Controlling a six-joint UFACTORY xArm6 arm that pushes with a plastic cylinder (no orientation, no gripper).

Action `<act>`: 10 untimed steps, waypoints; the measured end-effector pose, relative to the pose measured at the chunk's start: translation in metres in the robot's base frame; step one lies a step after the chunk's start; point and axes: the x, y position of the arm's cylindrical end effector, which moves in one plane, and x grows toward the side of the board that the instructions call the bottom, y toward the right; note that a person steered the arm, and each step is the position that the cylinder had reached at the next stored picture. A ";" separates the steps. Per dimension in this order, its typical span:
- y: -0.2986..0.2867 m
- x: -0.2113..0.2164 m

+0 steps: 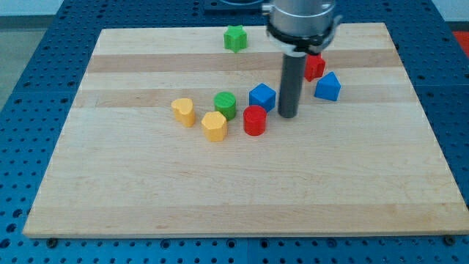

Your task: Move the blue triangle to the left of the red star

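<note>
Sitting nearest: yellow block, red cylinder to its right. Farther back: yellow heart, green cylinder, blue cube. Resting just right of that cube: my tip, no jaws. Lying farther right: blue triangle, touching red star on the star's right-near side. Sitting far: green star. Showing no writing.

**Blocks clustered mid-board, one near the top edge**

My tip stands just right of the cube, with the triangle farther right and the star toward the view's top, partly behind the rod. The cylinder lies below the cube.
</note>
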 end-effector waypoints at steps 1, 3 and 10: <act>0.040 -0.003; 0.090 -0.026; 0.009 -0.071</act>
